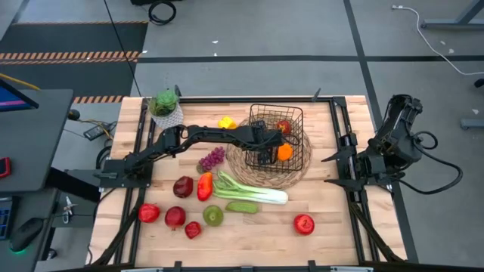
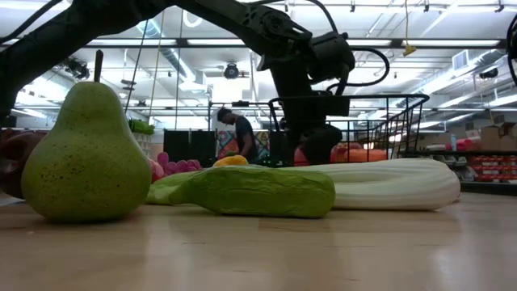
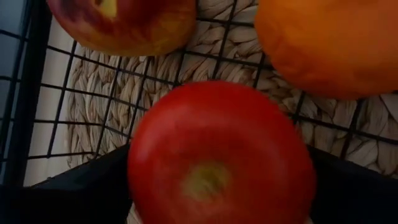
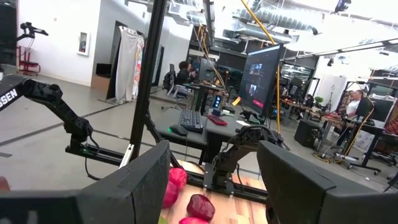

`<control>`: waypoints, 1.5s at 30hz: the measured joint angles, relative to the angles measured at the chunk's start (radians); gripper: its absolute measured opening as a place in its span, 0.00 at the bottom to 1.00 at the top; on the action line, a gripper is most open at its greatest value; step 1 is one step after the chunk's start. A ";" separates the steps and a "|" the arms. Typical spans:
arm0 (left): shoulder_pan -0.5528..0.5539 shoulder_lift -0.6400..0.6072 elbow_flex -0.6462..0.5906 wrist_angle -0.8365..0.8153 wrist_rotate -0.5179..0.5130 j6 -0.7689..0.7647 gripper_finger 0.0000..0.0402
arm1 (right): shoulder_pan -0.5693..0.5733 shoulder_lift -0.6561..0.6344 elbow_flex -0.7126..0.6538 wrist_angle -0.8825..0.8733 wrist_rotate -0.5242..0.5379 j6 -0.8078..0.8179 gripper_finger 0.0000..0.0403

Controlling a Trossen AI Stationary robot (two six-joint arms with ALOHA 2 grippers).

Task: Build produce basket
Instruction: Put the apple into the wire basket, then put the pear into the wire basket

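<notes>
Basket (image 1: 296,117) at table's far centre, standing on straw mat (image 1: 301,166); holds apple (image 3: 124,22), orange (image 3: 336,43), tomato (image 3: 221,155). Left gripper (image 1: 266,143) reaching down inside basket, fingers (image 3: 68,186) either side of tomato, cannot tell whether pinching. Right gripper (image 4: 211,180) parked off right edge, jaws wide, empty. Pear (image 2: 85,158), cucumber (image 2: 254,191), leek (image 2: 388,184) lying on near table.

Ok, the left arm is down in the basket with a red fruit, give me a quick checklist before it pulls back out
1. Red apple inside the basket: ok.
2. Left end effector released: cannot tell; the apple sits between its dark fingers.
3. Orange and the other apple stay in the basket: ok.
4. Basket on the woven mat: ok.
5. Right end effector open, parked off to the side: ok.
6. Produce left on the table: not ok, leek and others remain.
</notes>
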 joint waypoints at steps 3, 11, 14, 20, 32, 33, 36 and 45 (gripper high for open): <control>0.000 0.000 0.000 -0.001 0.017 0.027 0.98 | 0.000 0.000 0.000 0.000 0.000 0.000 0.61; 0.000 -0.003 0.000 -0.004 0.041 0.011 0.99 | 0.000 0.000 0.000 0.000 0.000 0.000 0.61; -0.001 -0.005 0.000 -0.010 0.043 0.015 0.99 | 0.000 0.000 0.000 0.000 0.000 0.000 0.61; -0.019 -0.028 0.000 -0.022 0.043 0.068 0.99 | 0.000 0.000 0.000 -0.003 0.000 0.000 0.61; -0.077 -0.086 0.248 -0.183 0.033 0.116 0.99 | 0.000 0.005 0.000 -0.005 0.003 0.000 0.61; -0.086 -0.086 0.283 -0.208 0.033 0.121 0.99 | 0.000 0.005 0.000 -0.004 0.002 0.001 0.61; -0.111 -0.093 0.337 -0.234 0.028 0.142 0.99 | 0.000 0.006 0.000 -0.004 0.002 0.007 0.61; -0.139 -0.206 0.295 -0.443 -0.100 0.047 0.99 | 0.017 0.006 0.000 -0.013 0.001 0.029 0.61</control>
